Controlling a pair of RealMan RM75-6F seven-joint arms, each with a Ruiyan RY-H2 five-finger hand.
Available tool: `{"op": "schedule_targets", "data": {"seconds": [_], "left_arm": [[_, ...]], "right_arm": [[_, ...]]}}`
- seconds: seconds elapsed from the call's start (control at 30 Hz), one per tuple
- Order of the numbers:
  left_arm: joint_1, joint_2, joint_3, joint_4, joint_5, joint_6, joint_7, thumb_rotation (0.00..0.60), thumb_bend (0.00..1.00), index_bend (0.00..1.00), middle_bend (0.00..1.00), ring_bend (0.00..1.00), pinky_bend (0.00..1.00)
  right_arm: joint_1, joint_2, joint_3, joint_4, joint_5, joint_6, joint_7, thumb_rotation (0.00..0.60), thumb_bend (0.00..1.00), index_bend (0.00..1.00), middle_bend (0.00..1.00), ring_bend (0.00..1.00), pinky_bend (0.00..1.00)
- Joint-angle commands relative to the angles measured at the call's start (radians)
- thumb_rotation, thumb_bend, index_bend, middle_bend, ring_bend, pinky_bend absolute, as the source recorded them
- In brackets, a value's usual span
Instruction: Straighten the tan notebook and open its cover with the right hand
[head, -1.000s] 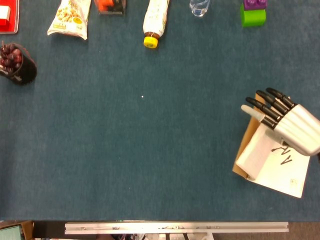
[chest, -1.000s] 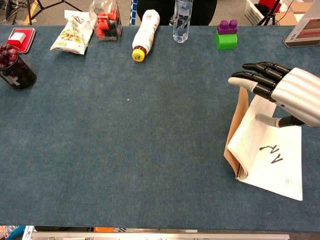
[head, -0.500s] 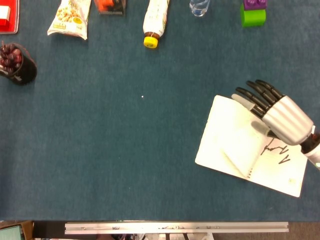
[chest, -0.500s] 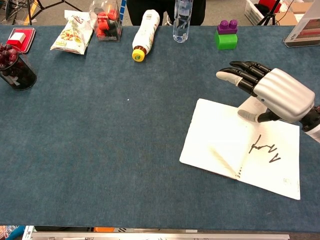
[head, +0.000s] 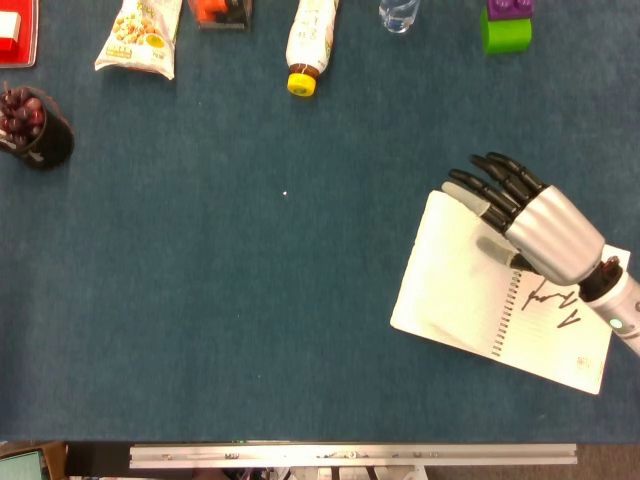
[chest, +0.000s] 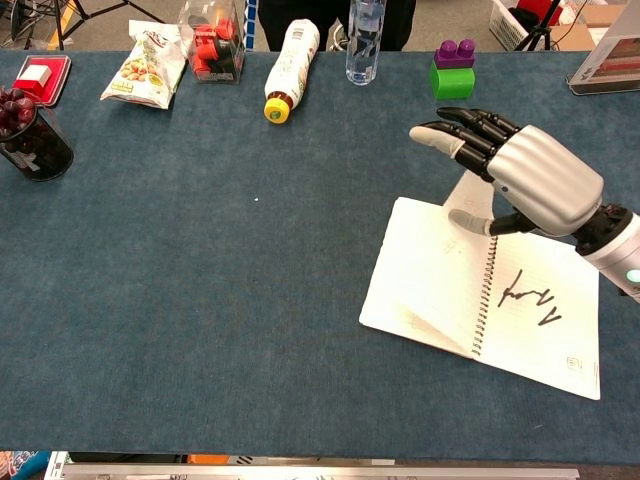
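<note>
1. White pages face up: the tan notebook (head: 470, 290) lies open, a page still raised, on the blue table (head: 250, 300), at its right side near the front edge. The cover is folded out to the left and the written-on page sits to the right of the spiral binding (chest: 485, 300).
2. The right hand (head: 535, 225) hovers over the upper part of the open spread. Its fingers (chest: 455, 135) are stretched out, slightly apart, pointing up-left past the book's far edge; the thumb (chest: 470, 222) hangs below the palm over the left page. It holds nothing. Whether the thumb touches the paper cannot be told.
3. The left hand is not in either view.
4. Step judged: opening the cover looks done, since the cover lies flat. What is left is likely to lift the hand clear, and perhaps to square the book up.
5. Next move calls for: a straight lift away without dragging the page. If it straightens further, a light flat press and a small turn would do it, because paper slides easily on the cloth.
6. Orientation: the open spread's long axis runs from upper-left to lower-right in the head view, skewed against the table's front edge. The spiral runs roughly far-to-near, leaning a little. The scribble on the right page reads from the robot's side.
7. Far edge of the table: snack bag (head: 140, 35), lying bottle with yellow cap (head: 305, 45), green block (head: 505, 30); dark cup of red fruit (head: 30, 125) sits at the left, well apart from the notebook.
</note>
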Motion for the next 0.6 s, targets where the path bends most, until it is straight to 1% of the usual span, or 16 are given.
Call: {"op": "schedule_targets", "data": {"seconds": [0.03, 0.23, 0.37, 0.47, 0.57, 0.6], "left_arm": [[0.000, 0.000, 0.000, 0.000, 0.000, -0.001, 0.000, 0.600, 0.17, 0.40, 0.39, 0.46, 0.41], [0.000, 0.002, -0.001, -0.001, 0.000, 0.001, -0.006, 0.600, 0.17, 0.40, 0.39, 0.46, 0.41], [0.001, 0.003, -0.001, -0.001, 0.004, 0.004, -0.013, 0.600, 0.17, 0.40, 0.39, 0.46, 0.41], [0.003, 0.001, -0.004, 0.001, 0.015, 0.016, -0.023, 0.600, 0.17, 0.40, 0.39, 0.46, 0.41], [0.008, -0.007, -0.006, 0.009, 0.035, 0.036, -0.036, 0.600, 0.17, 0.40, 0.39, 0.46, 0.42], [0.009, -0.010, -0.007, 0.013, 0.044, 0.045, -0.041, 0.600, 0.17, 0.40, 0.39, 0.46, 0.42]], "right_arm": [[0.009, -0.001, 0.003, -0.013, -0.001, 0.005, -0.007, 0.600, 0.25, 0.05, 0.15, 0.02, 0.13], [0.016, 0.010, 0.007, -0.047, 0.007, 0.010, -0.023, 0.600, 0.25, 0.05, 0.15, 0.02, 0.13], [0.003, 0.040, 0.000, -0.086, 0.011, 0.019, -0.048, 0.600, 0.25, 0.07, 0.15, 0.02, 0.13], [-0.019, 0.083, -0.005, -0.141, 0.020, 0.030, -0.091, 0.600, 0.25, 0.10, 0.15, 0.02, 0.13], [-0.050, 0.144, -0.009, -0.219, 0.040, 0.032, -0.154, 0.600, 0.25, 0.14, 0.15, 0.02, 0.13], [-0.064, 0.177, -0.010, -0.261, 0.055, 0.021, -0.193, 0.600, 0.25, 0.16, 0.15, 0.02, 0.13]]}}
